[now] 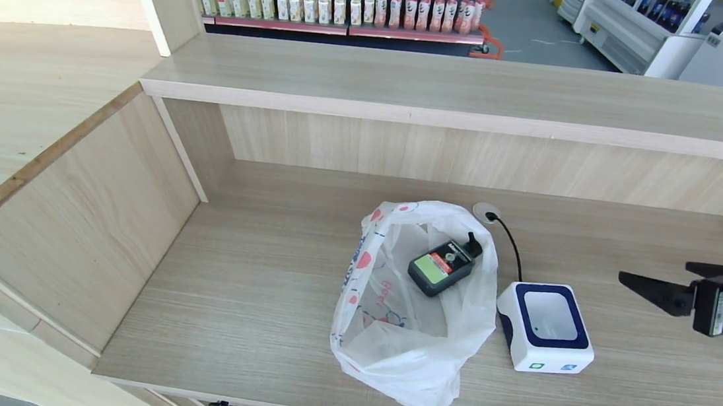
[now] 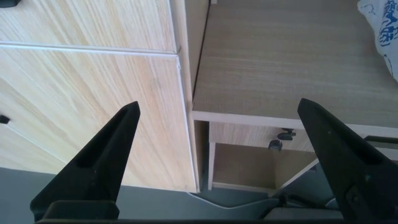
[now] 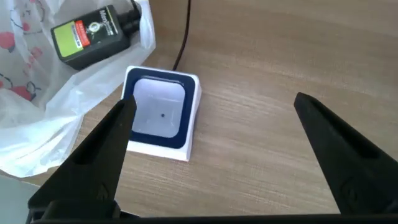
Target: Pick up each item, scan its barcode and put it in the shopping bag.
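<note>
A dark bottle [image 1: 443,267] with a green and red label lies flat, label up, inside the white shopping bag [image 1: 407,347]. Its long axis runs on a diagonal, the black cap pointing toward the rear wall and the robot's right and the base toward the front left. The bag is slumped on the tabletop [image 1: 247,285] with its mouth spread open upward, and its closed end reaches close to the front edge. Just to its right stands the white and blue scanner [image 1: 545,327], window facing up, the bag's side at or nearly at its casing. A black cable [image 1: 514,247] runs from the scanner back to a grommet by the bag's far rim. A wide stretch of wood separates the bag from the left side panel [image 1: 101,218], and a raised ledge [image 1: 465,90] closes the back. The right gripper [image 1: 653,271] hovers above the tabletop well right of the scanner, fingers spread wide and holding nothing. The left gripper [image 2: 219,104] hangs off the tabletop's front corner beside the cabinet side, also wide apart and holding nothing.
</note>
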`<state>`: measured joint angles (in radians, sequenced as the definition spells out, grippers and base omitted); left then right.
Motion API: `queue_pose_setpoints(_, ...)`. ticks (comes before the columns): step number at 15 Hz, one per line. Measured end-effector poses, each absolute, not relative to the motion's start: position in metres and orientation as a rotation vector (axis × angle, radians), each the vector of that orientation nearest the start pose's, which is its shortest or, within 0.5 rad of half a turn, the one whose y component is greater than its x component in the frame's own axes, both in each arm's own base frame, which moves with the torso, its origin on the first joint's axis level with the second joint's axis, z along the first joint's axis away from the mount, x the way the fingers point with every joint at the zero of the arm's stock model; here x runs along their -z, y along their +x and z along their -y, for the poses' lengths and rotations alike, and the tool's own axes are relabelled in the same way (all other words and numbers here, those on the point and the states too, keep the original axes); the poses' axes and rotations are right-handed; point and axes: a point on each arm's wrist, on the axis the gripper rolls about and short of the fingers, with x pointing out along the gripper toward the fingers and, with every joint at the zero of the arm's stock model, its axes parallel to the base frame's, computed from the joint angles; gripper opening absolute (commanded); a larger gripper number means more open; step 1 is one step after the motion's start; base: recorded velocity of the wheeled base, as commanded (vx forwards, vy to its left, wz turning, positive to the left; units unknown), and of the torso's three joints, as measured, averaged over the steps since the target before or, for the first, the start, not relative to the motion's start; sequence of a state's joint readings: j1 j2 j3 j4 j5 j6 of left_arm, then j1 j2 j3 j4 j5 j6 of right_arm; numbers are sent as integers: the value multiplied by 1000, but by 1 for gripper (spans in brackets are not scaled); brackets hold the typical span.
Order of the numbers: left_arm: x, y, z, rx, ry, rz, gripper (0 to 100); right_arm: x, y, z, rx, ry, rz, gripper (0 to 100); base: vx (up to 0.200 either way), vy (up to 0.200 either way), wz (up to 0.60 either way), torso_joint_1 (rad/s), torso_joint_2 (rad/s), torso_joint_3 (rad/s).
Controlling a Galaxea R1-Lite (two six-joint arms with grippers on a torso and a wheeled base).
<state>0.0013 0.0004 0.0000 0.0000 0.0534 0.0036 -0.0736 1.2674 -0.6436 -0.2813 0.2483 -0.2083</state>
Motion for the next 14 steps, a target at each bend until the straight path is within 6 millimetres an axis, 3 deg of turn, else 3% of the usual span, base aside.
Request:
queue_pose_setpoints(2,-75,-23,-1,-54,3,-1,100,-203,169,17,-152,-162,-331,100,0,0,0,0,0,0)
queue_pose_setpoints(4,-75,-23,-1,-54,3,-1,100,-202,160,18,-136,-163,-320,100,-100,-100,0,1,1,6)
queue_pose_setpoints(11,-75,-23,-1,-55,3,-1,100,-203,154,18,-129,-165,-308,100,-200,-200,0,1,0,6)
queue_pose_setpoints(14,-75,-23,-1,-56,4,-1,100,-202,154,18,-126,-164,-311,100,0,0,0,0,0,0)
